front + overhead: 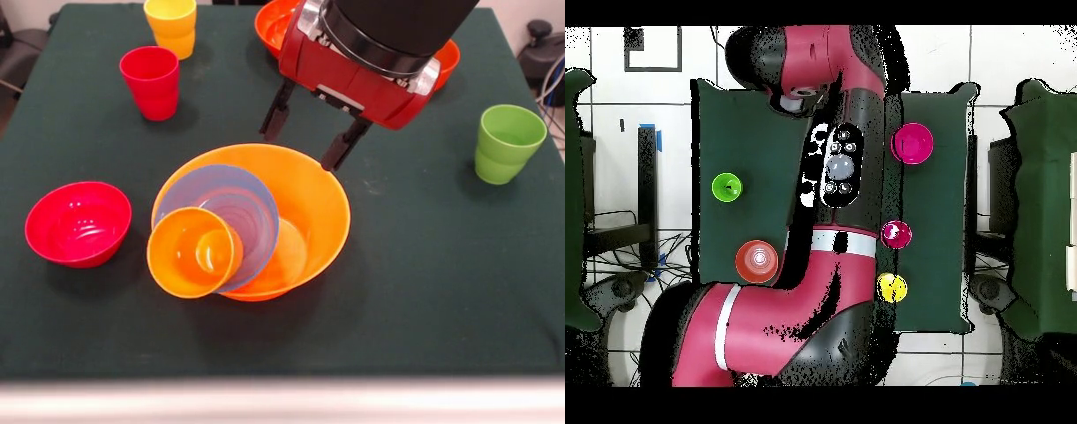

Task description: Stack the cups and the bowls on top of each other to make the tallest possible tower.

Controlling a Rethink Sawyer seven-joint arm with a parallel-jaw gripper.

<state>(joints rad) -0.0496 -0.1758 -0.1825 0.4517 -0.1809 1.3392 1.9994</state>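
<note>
Overhead, arm (835, 180) hides tower (252, 221) (front shows it), tool (311, 137) spread.

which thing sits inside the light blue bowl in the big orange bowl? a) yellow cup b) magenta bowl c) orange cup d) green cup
c: the orange cup lies tipped in the light blue bowl, which rests in the big orange bowl.

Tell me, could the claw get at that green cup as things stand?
Probably yes. The green cup stands upright and alone on the cloth, nothing beside it, and the open claw hangs over the big orange bowl's far rim, so only bare cloth lies between.
</note>
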